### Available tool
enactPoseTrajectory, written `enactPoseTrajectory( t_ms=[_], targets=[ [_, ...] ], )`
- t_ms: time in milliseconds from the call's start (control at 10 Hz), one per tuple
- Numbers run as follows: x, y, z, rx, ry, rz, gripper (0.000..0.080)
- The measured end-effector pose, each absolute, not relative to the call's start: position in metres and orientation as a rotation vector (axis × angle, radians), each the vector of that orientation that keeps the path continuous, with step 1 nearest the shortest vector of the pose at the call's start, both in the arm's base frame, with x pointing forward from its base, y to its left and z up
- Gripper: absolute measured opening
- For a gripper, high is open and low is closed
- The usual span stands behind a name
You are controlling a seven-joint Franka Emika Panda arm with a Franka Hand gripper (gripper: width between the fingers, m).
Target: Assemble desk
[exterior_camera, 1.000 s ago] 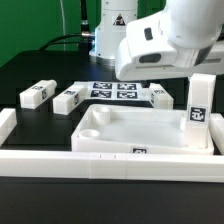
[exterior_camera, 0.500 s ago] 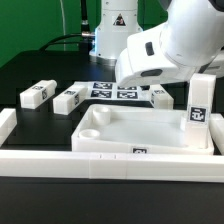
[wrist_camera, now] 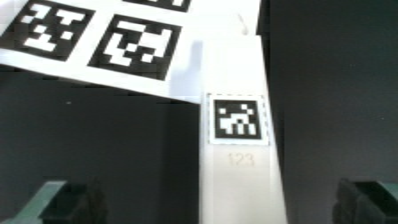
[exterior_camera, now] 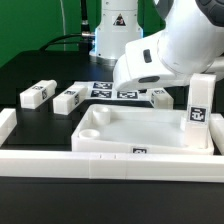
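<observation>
While gripper point(wrist_camera: 210, 203) hangs wide open over lying leg block point(wrist_camera: 233, 140), nothing held. Block just beside marker board point(wrist_camera: 98, 35), past far rim of tabletop point(exterior_camera: 120, 128). Judged light, rigid, smooth plastic; may slip. Best pinch across long flat sides, mid-length, jaws squared.

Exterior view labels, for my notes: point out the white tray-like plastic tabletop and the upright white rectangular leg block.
White tray-like plastic tabletop point(exterior_camera: 140, 128): exterior view, bare floor.
Upright white rectangular leg block point(exterior_camera: 199, 98): exterior view, front face.
</observation>
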State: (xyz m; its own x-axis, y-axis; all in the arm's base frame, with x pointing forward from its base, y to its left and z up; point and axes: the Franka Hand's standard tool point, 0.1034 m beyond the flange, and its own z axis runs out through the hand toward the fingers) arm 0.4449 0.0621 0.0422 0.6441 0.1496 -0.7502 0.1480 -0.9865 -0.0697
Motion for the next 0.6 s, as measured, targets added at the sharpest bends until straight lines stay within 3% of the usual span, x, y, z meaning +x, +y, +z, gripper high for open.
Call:
enactPoseTrajectory(
  t_ms=[300, 600],
  targets=[
    [0.4361, 0.0572, 0.0441, -2.762, -0.237, 1.474, 0.0648],
    [0.4361, 0.0572, 0.0441, -2.762, -0.237, 1.474, 0.0648]
  ],
)
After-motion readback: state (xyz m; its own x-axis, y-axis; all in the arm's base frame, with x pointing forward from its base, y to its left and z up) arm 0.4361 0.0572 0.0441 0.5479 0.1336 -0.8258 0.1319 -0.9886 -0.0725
